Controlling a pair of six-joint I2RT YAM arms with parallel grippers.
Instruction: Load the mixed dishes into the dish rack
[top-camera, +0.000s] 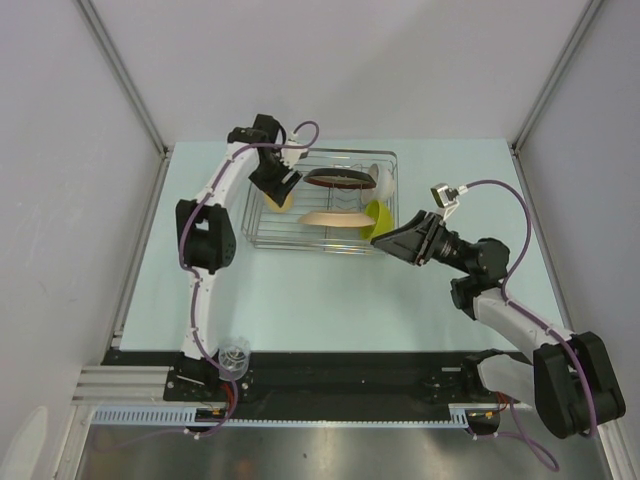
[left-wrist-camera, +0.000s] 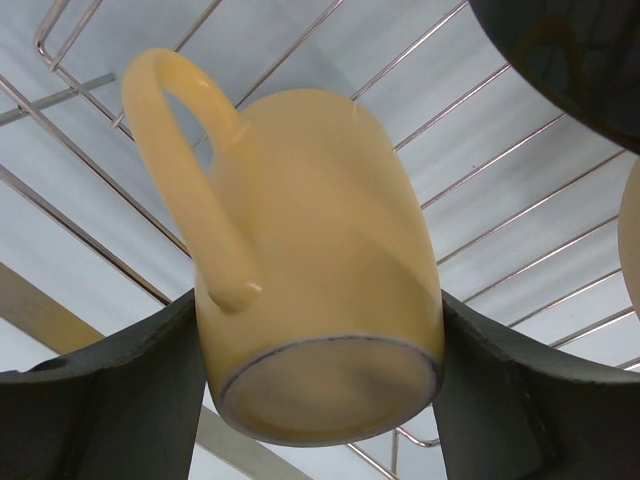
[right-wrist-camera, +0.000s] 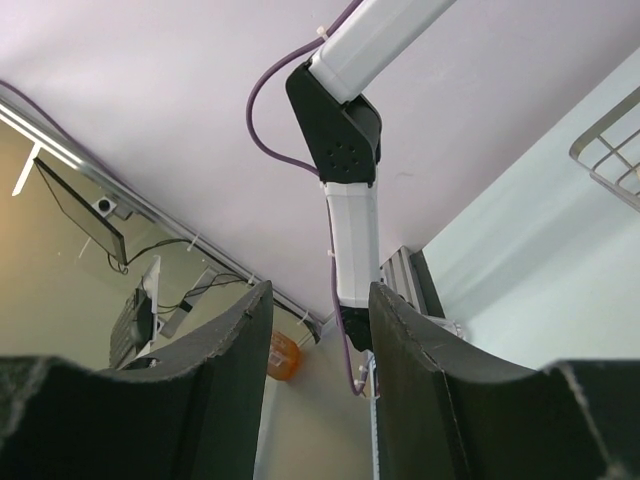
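Observation:
My left gripper (top-camera: 279, 186) is shut on the yellow mug (top-camera: 286, 201) and holds it over the left end of the dish rack (top-camera: 262, 228). In the left wrist view the mug (left-wrist-camera: 320, 260) sits tilted between my fingers (left-wrist-camera: 100, 410), base toward the camera, with the rack wires (left-wrist-camera: 520, 150) behind it. In the rack stand the dark red-rimmed plate (top-camera: 335, 178), the beige patterned plate (top-camera: 335, 218), the lime-green bowl (top-camera: 377, 216) and the white bowl (top-camera: 381, 178). My right gripper (top-camera: 396, 243) is open and empty by the rack's front right corner. The small clear glass (top-camera: 234, 355) stands by the left arm's base.
The rack stands at the back middle of the pale green table (top-camera: 330, 300). White walls and metal posts (top-camera: 120, 70) enclose the table on three sides. A black rail (top-camera: 350, 370) runs along the near edge. The right wrist view shows the left arm (right-wrist-camera: 350, 210) and a rack corner (right-wrist-camera: 615, 150).

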